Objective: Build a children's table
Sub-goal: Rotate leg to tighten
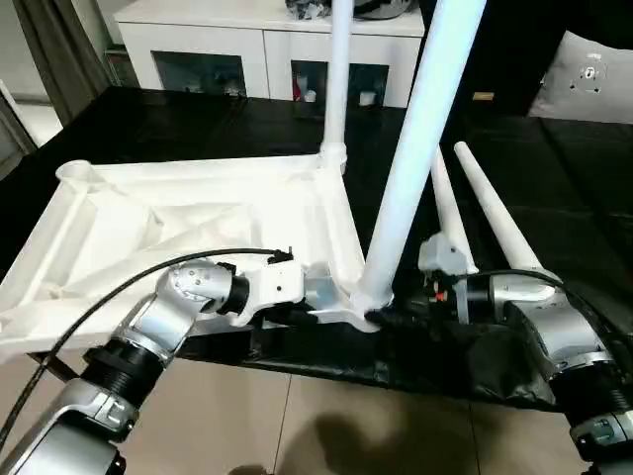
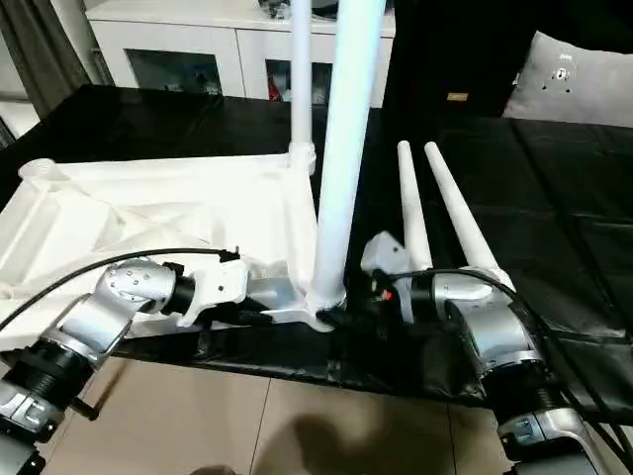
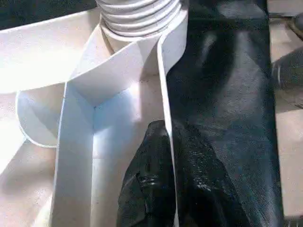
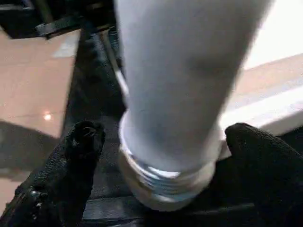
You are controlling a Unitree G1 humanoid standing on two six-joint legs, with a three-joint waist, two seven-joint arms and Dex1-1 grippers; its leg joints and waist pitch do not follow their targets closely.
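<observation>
The children's table top [image 1: 178,213] lies upside down, ribs up, on the black-covered worktable [image 1: 554,168]. One white leg [image 1: 337,79] stands in its far right corner socket. A second leg [image 1: 420,139] stands tilted in the near right socket. My left gripper [image 3: 169,130] is shut on the top's near rim beside that socket, one black finger on each side of the thin wall. My right gripper [image 4: 165,137] is open, its fingers [image 4: 83,142] flanking the threaded base of the near leg. Two more legs [image 1: 495,213] lie side by side on the cover to the right.
A white cabinet [image 1: 267,40] stands behind the worktable and a grey cushion [image 1: 588,74] sits at the far right. The table top's near rim lies at the worktable's front edge, with tiled floor [image 1: 326,426] below it.
</observation>
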